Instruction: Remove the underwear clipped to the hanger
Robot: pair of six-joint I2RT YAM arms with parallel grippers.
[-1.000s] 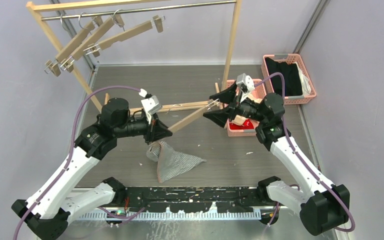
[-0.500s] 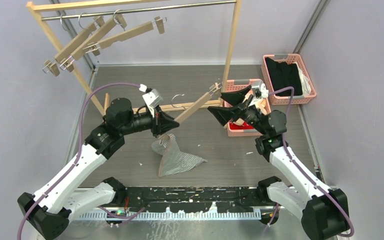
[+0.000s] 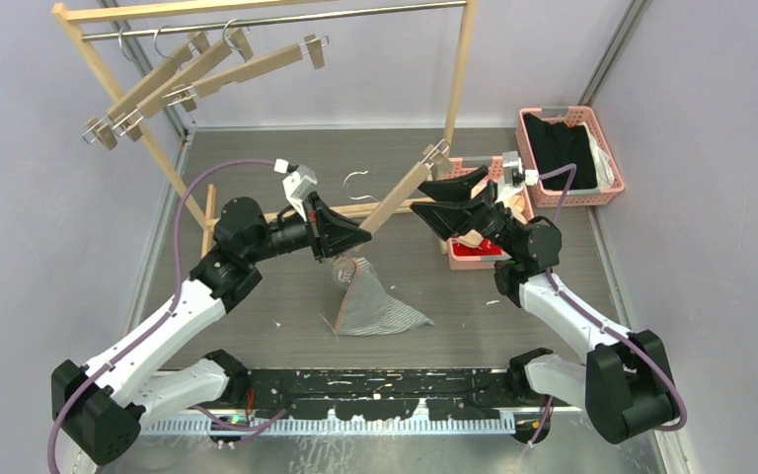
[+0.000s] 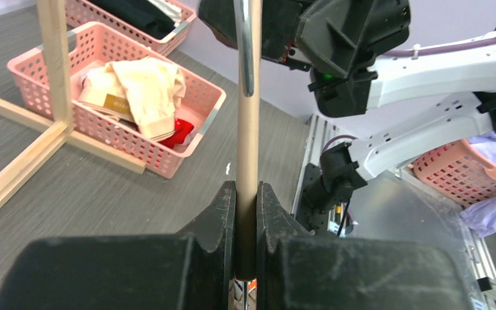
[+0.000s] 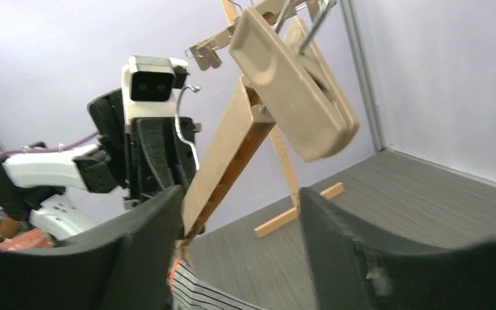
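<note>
Left tool: my left tool is pressed together on the wooden hanger, pinching its bar low down. It sits at centre frame in the overhead view.
Right tool: my right tool is spread wide and pinches nothing. The bar rises through the gap between its fingers, touching neither as far as I can tell.
Hanger axis: in the overhead view the long axis runs on a diagonal, from my left tool at centre up and rightward to my right tool.
Upper clip: the clip at the bar's high end stands above my right fingertips and carries no cloth.
Striped underwear: the grey-and-white striped underwear hangs from the bar's low end, just under my left tool. It drapes onto the desk at lower centre. The clip holding it is hidden from me.
Relation that matters: the loaded end lies down the bar from my right tool, towards lower left in the overhead view. My left tool is nearer, but it is busy holding the bar.
Next move, as I judge it: my right tool closes on the bar where it is, then my left lets go of the hanger.
Other underwear: the beige underwear and the red underwear lie in the pink basket, at upper left of my left wrist view.
Progress, as I judge it: two pieces are off and the striped one remains.
</note>
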